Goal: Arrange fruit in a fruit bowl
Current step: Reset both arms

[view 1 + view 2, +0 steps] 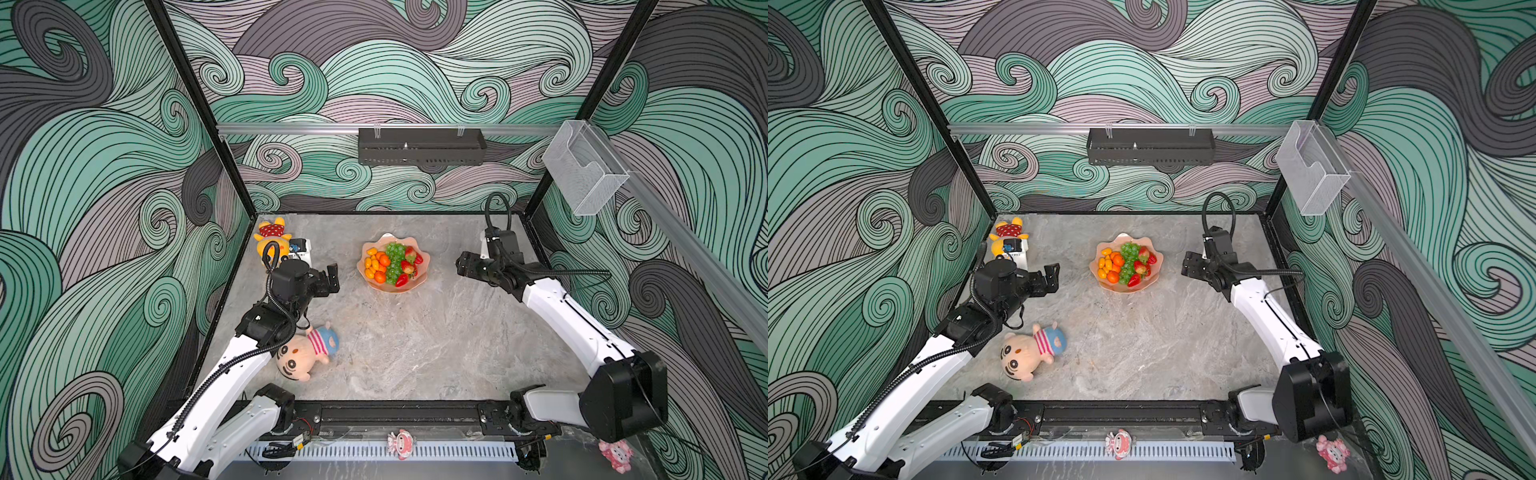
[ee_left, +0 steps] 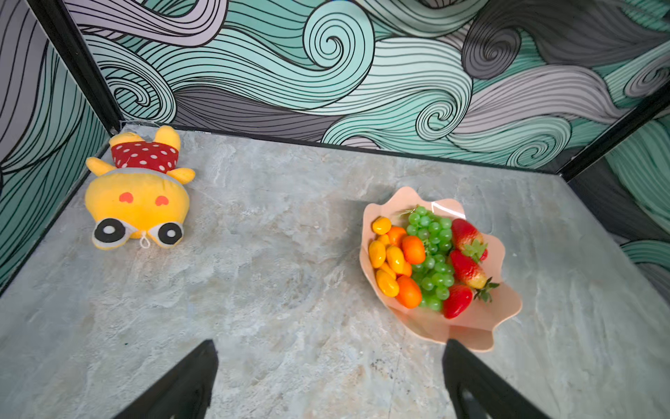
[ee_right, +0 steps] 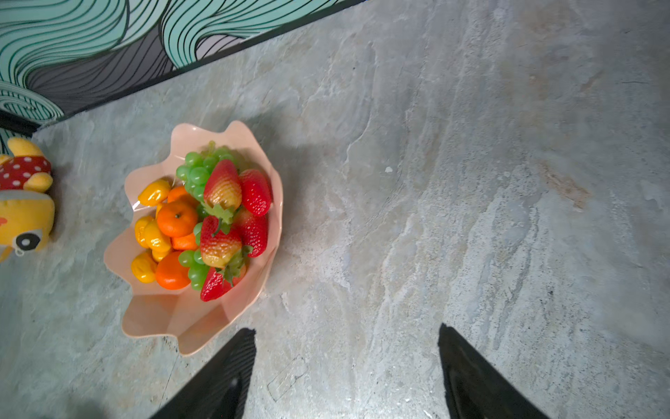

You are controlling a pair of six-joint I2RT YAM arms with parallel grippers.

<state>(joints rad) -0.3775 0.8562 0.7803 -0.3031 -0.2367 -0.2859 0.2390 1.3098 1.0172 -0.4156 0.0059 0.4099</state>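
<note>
Peach fruit bowl (image 1: 390, 239) sits toward the back middle of the counter (image 1: 415, 345), between the two arms. All fruit in view lies inside it: kumquats (image 1: 370, 264) and tangerines (image 1: 384, 261) on the left-arm side, grape bunch (image 1: 394, 261) down the middle with its long axis running far to near, strawberries (image 1: 410, 266) on the right-arm side. No loose piece seen on the counter. To the bowl's left hovers the left gripper (image 1: 329, 280), to its right the right gripper (image 3: 347, 329), both pointing inward, about equally near, neither touching. Fingers apart on both, nothing held. Likely little remains beyond a nudge or a retreat.
</note>
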